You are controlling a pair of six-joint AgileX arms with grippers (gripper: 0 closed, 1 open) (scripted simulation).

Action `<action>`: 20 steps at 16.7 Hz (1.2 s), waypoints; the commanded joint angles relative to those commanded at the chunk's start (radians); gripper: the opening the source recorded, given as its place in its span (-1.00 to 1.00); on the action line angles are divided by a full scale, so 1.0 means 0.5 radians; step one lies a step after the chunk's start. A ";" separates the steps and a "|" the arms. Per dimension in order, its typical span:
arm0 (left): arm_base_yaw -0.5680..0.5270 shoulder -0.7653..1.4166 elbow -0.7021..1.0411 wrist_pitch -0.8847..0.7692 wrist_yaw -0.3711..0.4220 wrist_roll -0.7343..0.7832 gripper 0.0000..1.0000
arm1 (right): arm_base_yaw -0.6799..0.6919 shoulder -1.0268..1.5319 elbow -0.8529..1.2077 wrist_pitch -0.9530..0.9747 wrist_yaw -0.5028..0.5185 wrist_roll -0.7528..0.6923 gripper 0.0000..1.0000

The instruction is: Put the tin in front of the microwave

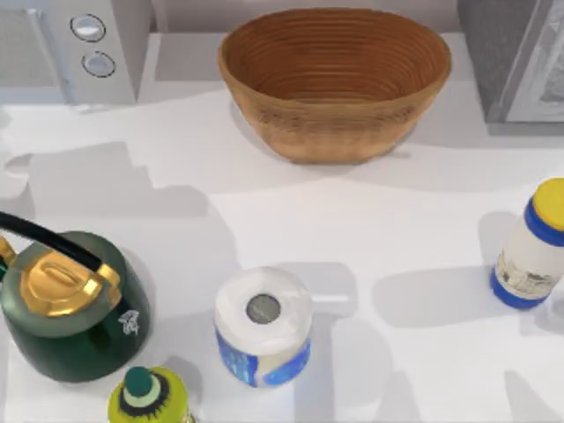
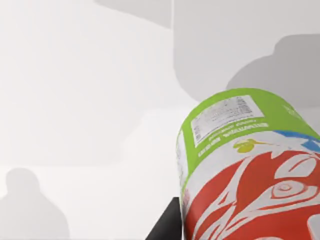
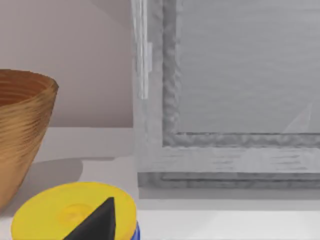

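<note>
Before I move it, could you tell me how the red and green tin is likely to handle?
The tin has a round, smooth printed wall, so it may slip in a light pinch. Laid on its side it would probably roll. It looks like a rigid food tin, so likely firm and not easily dented.

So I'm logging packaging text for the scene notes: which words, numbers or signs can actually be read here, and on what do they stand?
None can be read.
tin: white panel of fine print on the green band, too small to read; the white shapes on red form no legible word.
white bottle: label print too blurred.
kettle: small white mark, illegible.
microwave: dials unmarked.
</note>
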 joint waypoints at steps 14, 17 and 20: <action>0.000 0.000 0.000 0.000 0.000 0.000 1.00 | 0.000 0.000 0.000 0.000 0.000 0.000 1.00; -0.005 0.005 0.035 -0.034 -0.002 0.002 1.00 | 0.000 0.000 0.000 0.000 0.000 0.000 1.00; -0.001 0.024 0.230 -0.209 -0.003 -0.001 1.00 | 0.000 0.000 0.000 0.000 0.000 0.000 1.00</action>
